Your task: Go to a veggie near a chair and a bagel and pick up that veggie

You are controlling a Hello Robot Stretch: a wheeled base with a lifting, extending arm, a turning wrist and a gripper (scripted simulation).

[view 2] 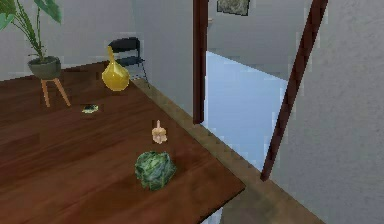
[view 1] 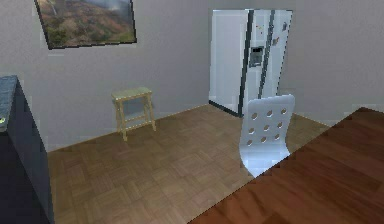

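Note:
A round, leafy green veggie (view 2: pixel 155 168) lies on the dark wooden table (view 2: pixel 60 150) near its edge, low in the arm side view. Just beyond it stands a small tan object (view 2: pixel 159 131); I cannot make out what it is. Farther along the tabletop are a small flat green thing (view 2: pixel 90 109) and a yellow vase-like vessel (view 2: pixel 116 76). A dark chair (view 2: pixel 127 55) stands behind the table's far end. In the forward view a white chair (view 1: pixel 266 132) with round holes in its back sits at the table's corner (view 1: pixel 330 170).
A potted plant (view 2: pixel 42 62) stands on a small stand at the arm side view's left. A doorway (view 2: pixel 245 90) opens beyond the table. The forward view has a white fridge (view 1: pixel 250 60), a small wooden stool (view 1: pixel 133 108), a wall picture (view 1: pixel 85 22) and a dark cabinet (view 1: pixel 20 160).

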